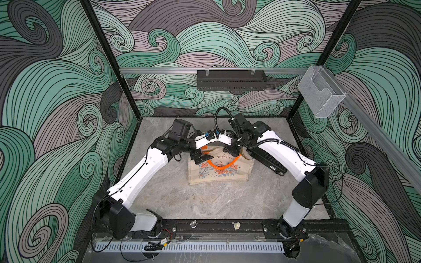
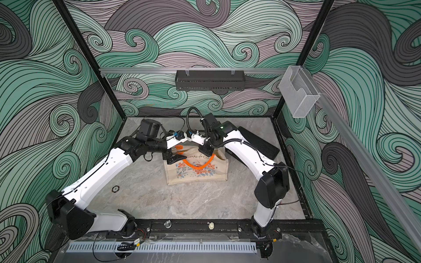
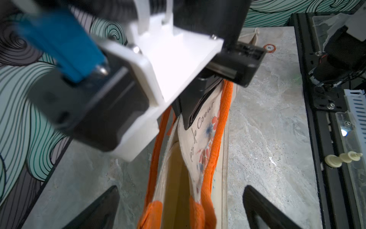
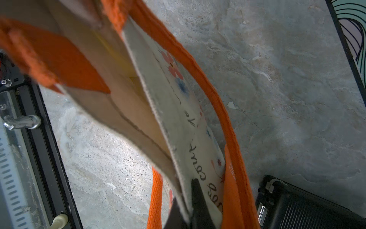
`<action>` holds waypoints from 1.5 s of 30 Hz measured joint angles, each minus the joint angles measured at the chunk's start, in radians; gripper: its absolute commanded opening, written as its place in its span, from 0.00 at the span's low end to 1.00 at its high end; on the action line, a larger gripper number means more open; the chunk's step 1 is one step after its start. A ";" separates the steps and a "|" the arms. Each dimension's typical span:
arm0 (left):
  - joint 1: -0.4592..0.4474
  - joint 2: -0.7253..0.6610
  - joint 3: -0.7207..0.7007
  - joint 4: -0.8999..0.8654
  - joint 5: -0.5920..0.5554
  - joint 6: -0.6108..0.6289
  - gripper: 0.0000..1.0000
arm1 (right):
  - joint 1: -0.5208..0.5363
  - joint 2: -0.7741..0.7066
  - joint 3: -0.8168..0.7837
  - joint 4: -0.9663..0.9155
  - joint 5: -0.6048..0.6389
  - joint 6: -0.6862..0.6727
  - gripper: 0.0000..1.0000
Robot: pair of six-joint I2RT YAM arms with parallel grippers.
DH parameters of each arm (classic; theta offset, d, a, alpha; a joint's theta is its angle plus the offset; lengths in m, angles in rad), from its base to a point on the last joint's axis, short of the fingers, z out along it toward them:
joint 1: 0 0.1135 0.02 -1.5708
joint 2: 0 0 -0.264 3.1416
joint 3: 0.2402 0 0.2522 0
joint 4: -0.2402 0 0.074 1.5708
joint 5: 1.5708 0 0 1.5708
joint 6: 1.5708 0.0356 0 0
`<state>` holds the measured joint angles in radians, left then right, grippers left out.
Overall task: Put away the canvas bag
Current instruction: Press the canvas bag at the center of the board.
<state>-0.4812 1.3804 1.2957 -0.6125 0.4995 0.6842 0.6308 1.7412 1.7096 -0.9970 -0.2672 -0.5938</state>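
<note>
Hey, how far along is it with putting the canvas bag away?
Early days. Done: the right gripper is shut on the top edge of the canvas bag. In hand: the left gripper is open, astride the bag's other end, holding nothing. Left: the bag stands on the table, so lifting it and putting it away are both to come.

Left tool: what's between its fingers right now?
The canvas bag, its open top and orange handles, lies between the left tool's spread fingers, with bare table showing on both sides. Seen in the left wrist view.
</note>
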 measured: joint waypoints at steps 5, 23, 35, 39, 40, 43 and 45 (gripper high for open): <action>0.000 0.023 -0.031 0.022 -0.048 -0.013 0.92 | -0.003 -0.005 -0.016 0.008 -0.047 0.019 0.00; -0.004 0.057 -0.007 -0.024 -0.043 0.034 0.00 | -0.012 -0.071 -0.075 0.068 -0.026 0.032 0.26; 0.014 0.002 -0.005 -0.114 -0.043 0.072 0.00 | -0.011 -0.093 -0.075 0.074 0.001 -0.005 0.65; 0.023 -0.015 -0.011 -0.126 -0.031 0.087 0.00 | -0.011 -0.093 -0.075 0.074 0.000 -0.012 0.62; 0.023 -0.018 -0.014 -0.128 -0.028 0.091 0.00 | -0.011 -0.092 -0.075 0.074 0.000 -0.016 0.62; 0.031 -0.025 -0.023 -0.130 -0.015 0.098 0.00 | -0.011 -0.091 -0.075 0.074 0.002 -0.034 0.51; 0.041 -0.027 -0.025 -0.132 -0.013 0.106 0.00 | -0.011 -0.087 -0.073 0.073 0.002 -0.051 0.36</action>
<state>-0.4404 1.3533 1.2705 -0.7448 0.4866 0.7906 0.6193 1.6539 1.6363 -0.9237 -0.2657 -0.6449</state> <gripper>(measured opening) 0.139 0.450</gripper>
